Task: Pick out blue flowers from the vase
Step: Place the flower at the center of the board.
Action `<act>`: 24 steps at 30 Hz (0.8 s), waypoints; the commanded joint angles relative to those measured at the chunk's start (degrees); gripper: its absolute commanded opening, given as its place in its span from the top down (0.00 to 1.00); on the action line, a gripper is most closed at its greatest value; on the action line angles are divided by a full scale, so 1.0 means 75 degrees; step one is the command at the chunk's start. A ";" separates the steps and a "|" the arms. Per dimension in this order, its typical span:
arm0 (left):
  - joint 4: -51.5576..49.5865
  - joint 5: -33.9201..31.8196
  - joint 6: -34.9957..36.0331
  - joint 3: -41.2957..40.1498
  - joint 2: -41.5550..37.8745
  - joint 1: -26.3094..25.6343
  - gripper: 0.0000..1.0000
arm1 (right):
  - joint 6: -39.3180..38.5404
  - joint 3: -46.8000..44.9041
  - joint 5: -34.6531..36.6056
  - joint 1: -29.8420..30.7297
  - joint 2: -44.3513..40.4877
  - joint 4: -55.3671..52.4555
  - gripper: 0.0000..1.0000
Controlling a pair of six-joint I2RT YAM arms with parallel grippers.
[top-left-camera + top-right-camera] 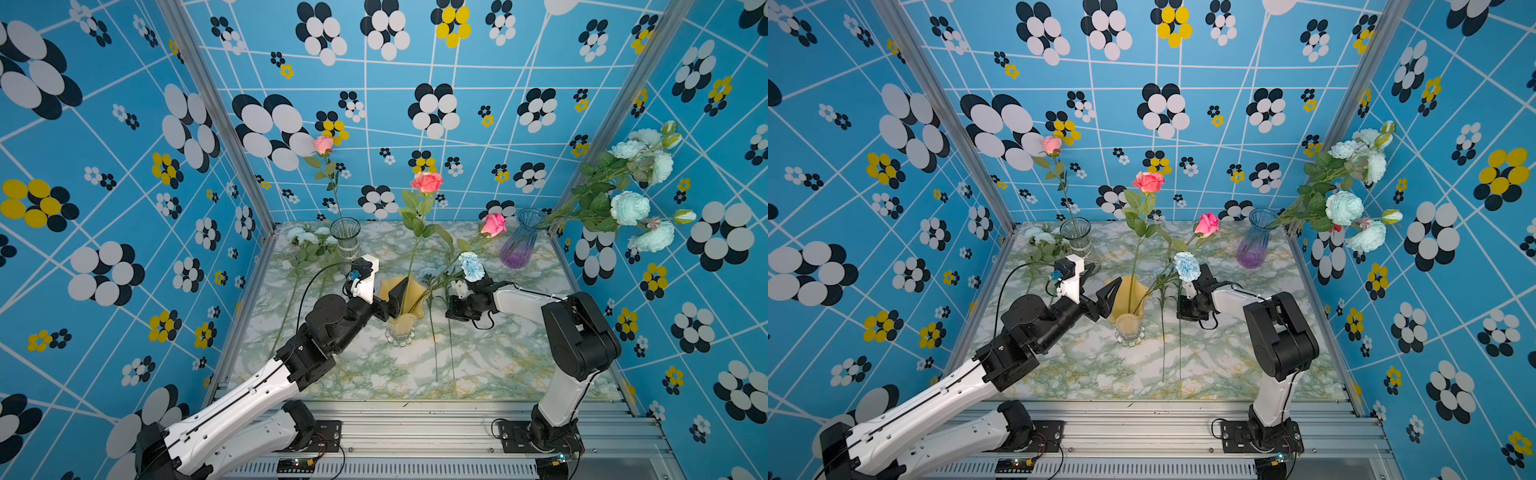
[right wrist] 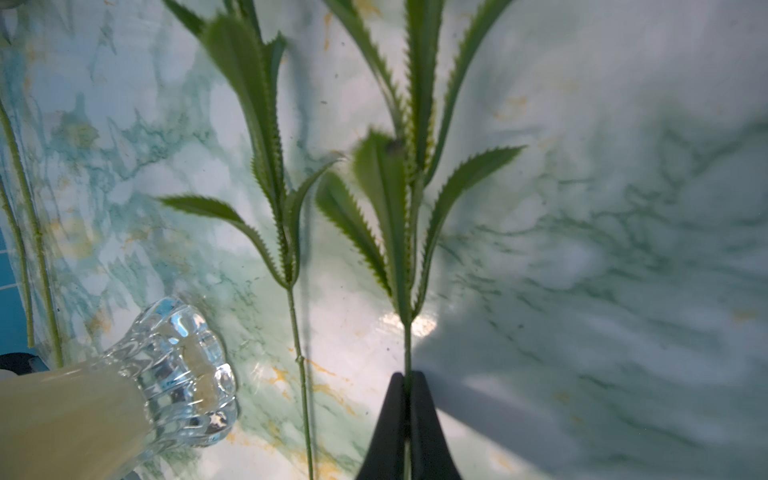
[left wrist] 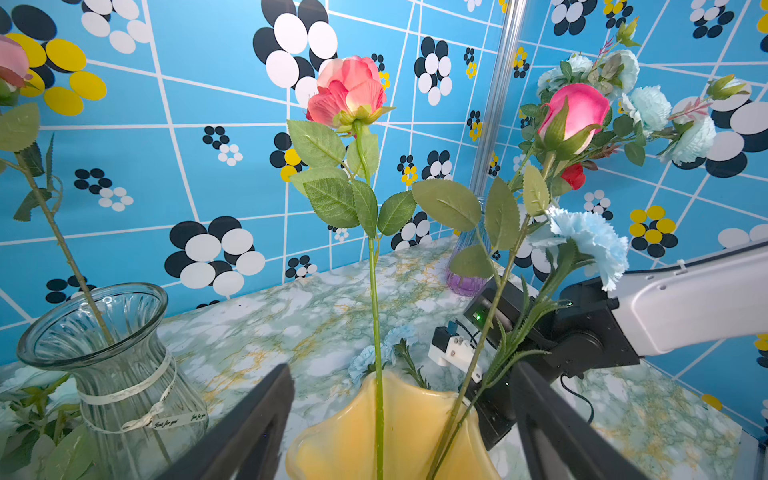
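The right pincer (image 2: 406, 376) was clenched on the thin stem of a blue carnation (image 1: 471, 266), whose bloom lay behind the yellow vase. The left pincer (image 3: 401, 372) was released, its jaws either side of the yellow vase (image 1: 401, 328), which held two roses (image 1: 427, 181). A second carnation (image 1: 428, 273) lay on the worktop (image 1: 519, 365) beside it. Blue peonies (image 1: 631, 208) leaned from the purple vase (image 1: 519, 245). A peony spray (image 1: 306, 237) lay by the clear vase (image 1: 345, 237).

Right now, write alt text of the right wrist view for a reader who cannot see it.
The right gripper pinches a thin green stem with saw-edged leaves above a green-veined marble table. A second leafy stem lies beside it, with the clear glass foot of a yellow vase nearby.
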 commanded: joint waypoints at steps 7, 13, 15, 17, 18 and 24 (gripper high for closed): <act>-0.0002 0.0059 0.0170 0.0174 0.0306 -0.0034 0.16 | 0.0064 -0.0239 0.0723 0.0119 -0.0487 -0.0245 0.64; -0.0364 0.0214 0.0592 0.0269 0.0252 -0.0052 0.16 | 0.0267 -0.0853 0.2125 0.0391 -0.1976 -0.0155 0.43; -0.0452 0.0313 0.0714 0.0314 0.0294 -0.0045 0.16 | 0.0351 -0.1029 0.2428 0.0478 -0.2606 -0.0090 0.41; -0.0593 0.0539 0.0807 0.0402 0.0379 -0.0046 0.20 | 0.0416 -0.1317 0.2663 0.0582 -0.3408 0.0092 0.40; -0.0683 0.0656 0.0842 0.0462 0.0442 -0.0054 0.22 | 0.0468 -0.1468 0.2699 0.0619 -0.3793 0.0248 0.40; -0.1247 0.0513 0.1464 0.0936 0.1031 -0.0572 0.36 | 0.1120 -0.2942 0.2707 0.0768 -0.6078 0.1729 0.42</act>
